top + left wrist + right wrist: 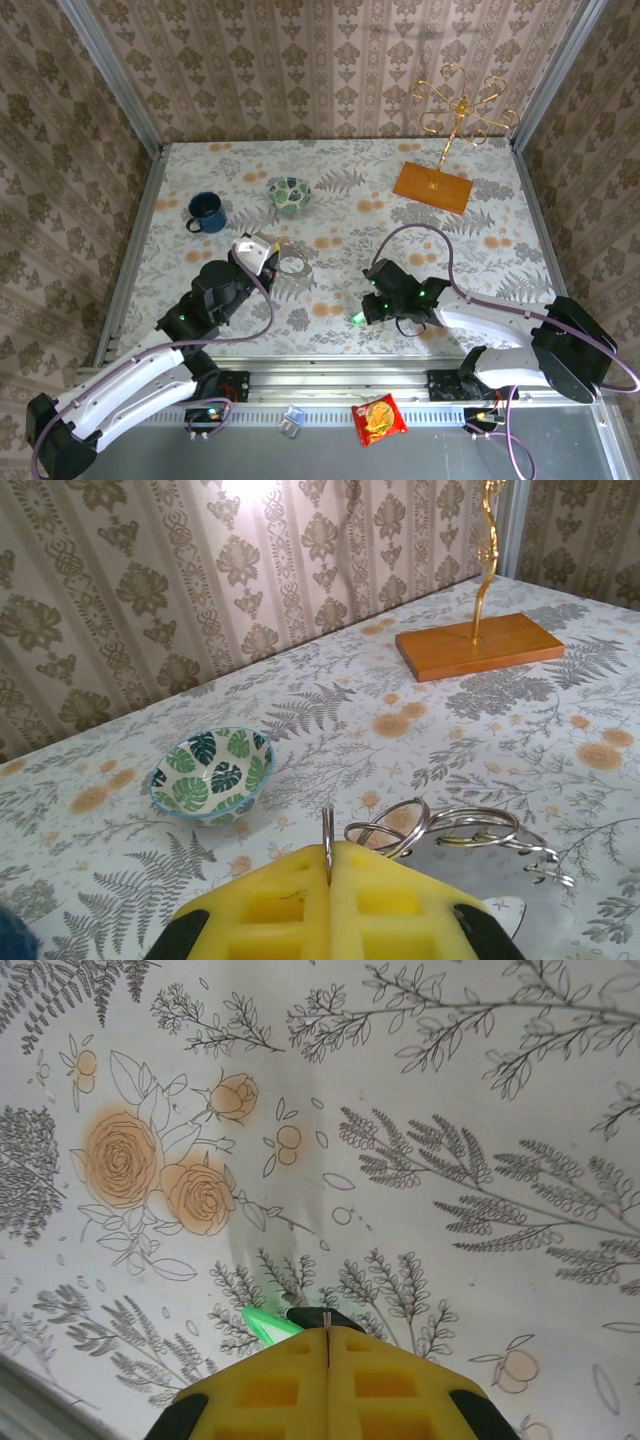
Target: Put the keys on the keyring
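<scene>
The left gripper [330, 852] is squeezed shut on the thin edge of the keyring [432, 825]. It holds one loop standing up, and the other loops hang above the flowery table [520, 730]. The right gripper [328, 1336] is squeezed shut too, low over the table. It looks like it is pinching the green key [266, 1322] (the green head pokes out at the side). To do this well, keep the ring steady and bring the key over slowly. Then line up the key's little hole with the ring's open end.
</scene>
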Tool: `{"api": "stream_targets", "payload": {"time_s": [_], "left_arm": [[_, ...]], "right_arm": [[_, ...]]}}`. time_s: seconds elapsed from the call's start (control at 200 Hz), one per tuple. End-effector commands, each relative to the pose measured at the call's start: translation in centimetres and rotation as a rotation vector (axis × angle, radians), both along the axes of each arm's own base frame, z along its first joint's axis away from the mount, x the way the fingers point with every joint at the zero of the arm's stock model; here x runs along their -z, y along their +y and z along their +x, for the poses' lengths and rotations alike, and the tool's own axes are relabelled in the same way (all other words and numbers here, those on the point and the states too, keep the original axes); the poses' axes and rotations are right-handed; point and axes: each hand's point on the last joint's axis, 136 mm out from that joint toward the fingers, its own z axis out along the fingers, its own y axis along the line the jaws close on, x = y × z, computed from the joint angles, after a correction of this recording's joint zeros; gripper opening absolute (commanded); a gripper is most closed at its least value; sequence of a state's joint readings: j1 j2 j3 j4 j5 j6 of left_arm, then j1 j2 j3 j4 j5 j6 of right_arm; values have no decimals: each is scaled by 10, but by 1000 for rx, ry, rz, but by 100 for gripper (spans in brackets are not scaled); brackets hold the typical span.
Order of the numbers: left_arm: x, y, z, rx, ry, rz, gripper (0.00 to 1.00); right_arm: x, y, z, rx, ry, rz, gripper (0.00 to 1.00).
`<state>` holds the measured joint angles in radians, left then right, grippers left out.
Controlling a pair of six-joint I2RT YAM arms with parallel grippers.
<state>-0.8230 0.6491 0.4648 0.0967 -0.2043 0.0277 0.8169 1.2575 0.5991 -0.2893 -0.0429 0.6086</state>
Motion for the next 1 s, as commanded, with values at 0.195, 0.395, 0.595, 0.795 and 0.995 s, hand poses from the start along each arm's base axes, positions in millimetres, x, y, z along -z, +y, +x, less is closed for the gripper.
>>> {"api": "stream_targets", "payload": {"time_s": [0.195,0.395,0.595,0.795,0.995], "left_arm": [[-10,-24,-9,135,-13,-35,0],[-5,-49,-26,307,0,-32,0],[-2,-54,-28,333,-4,-27,0],[0,-55,-29,338,0,-19,0],[2,-55,-29,339,7,-15,0]], "right_arm": [[22,-18,-7,109,163,-8,0],[32,-24,-9,111,210,-41,0],[35,-28,-9,105,225,-61,3],[35,-28,-7,101,229,-65,15],[32,-27,-4,97,220,-67,15]]}}
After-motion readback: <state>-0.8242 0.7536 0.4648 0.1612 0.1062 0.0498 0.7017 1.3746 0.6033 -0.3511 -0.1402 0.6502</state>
